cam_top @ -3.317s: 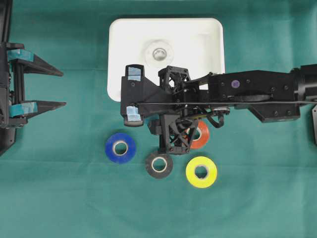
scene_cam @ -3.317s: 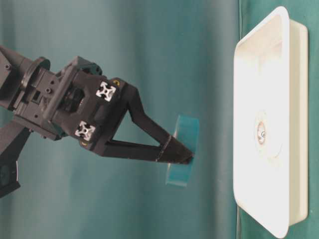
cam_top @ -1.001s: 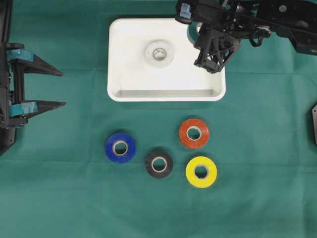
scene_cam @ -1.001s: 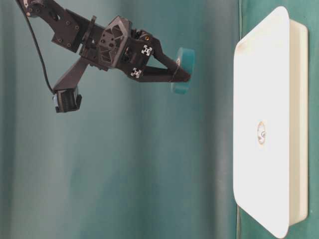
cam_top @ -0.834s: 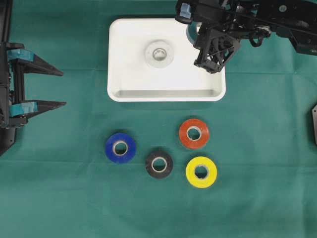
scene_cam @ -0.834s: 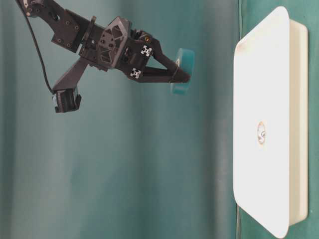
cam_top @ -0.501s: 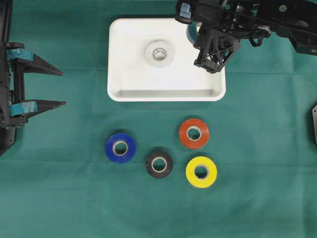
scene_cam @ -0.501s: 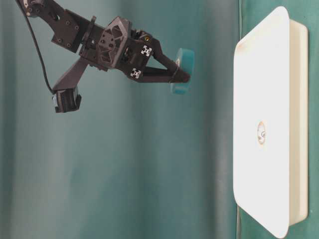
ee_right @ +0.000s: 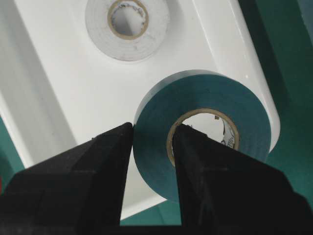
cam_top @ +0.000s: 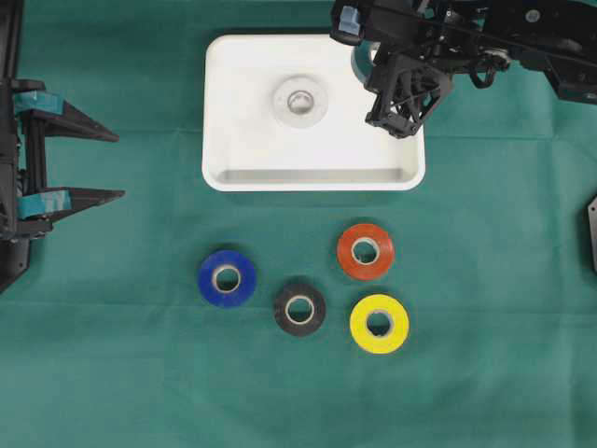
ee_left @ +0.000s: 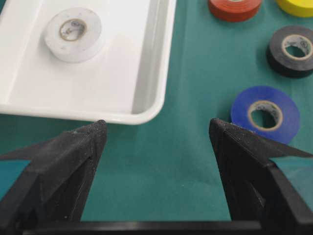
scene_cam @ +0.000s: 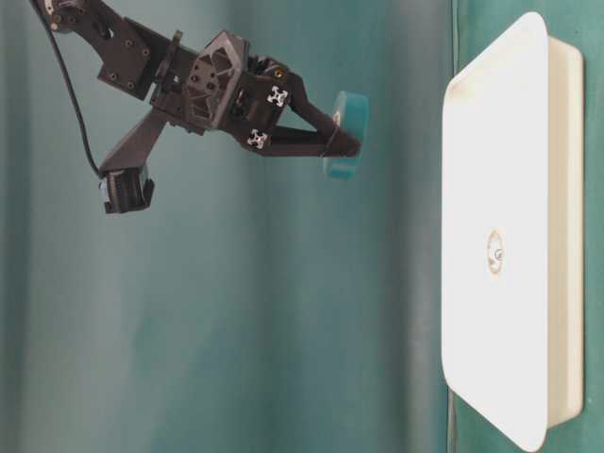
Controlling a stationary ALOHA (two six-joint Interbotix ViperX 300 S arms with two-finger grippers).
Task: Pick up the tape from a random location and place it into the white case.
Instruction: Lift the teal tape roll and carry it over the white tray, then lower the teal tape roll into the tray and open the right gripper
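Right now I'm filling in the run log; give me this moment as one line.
right hand: shut on teal tape, above white case corner | left hand: open, idle | white tape: in case

You have one surface to look at: a table covered in a green cloth (cam_top: 485,280), which fills the overhead view from edge to edge. The cloth lies flat with faint creases and fold lines running across it, most visible on the near side. Light falls evenly from above, with only soft, short shadows. In the table-level view the same green (scene_cam: 283,330) fills the whole backdrop, streaked with paler and darker bands. You can see no walls, floor or windows.
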